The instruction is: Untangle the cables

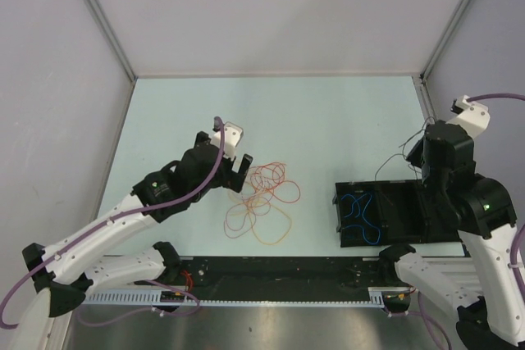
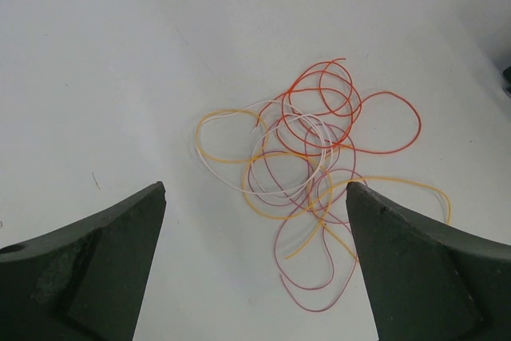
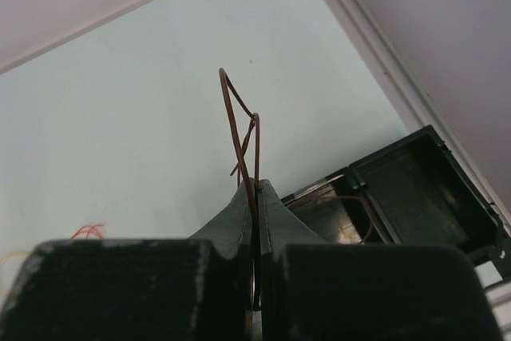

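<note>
Left end effector (image 1: 239, 167) hovers over the bench (image 1: 328, 120), fingers apart, arm stretched forward, cable tangle (image 1: 262, 198) lying at its 5 o'clock, while right end effector (image 3: 257, 197), wrist raised, is clamped on a thin brown cable (image 3: 230, 109) above the black tray (image 1: 394, 202).

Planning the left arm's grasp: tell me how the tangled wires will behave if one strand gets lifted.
Likely floppy: the tangle lies in loose flat loops on the table. Probably light: the strands are very thin. The loops cross repeatedly, so lifting one would likely drag others along.
</note>
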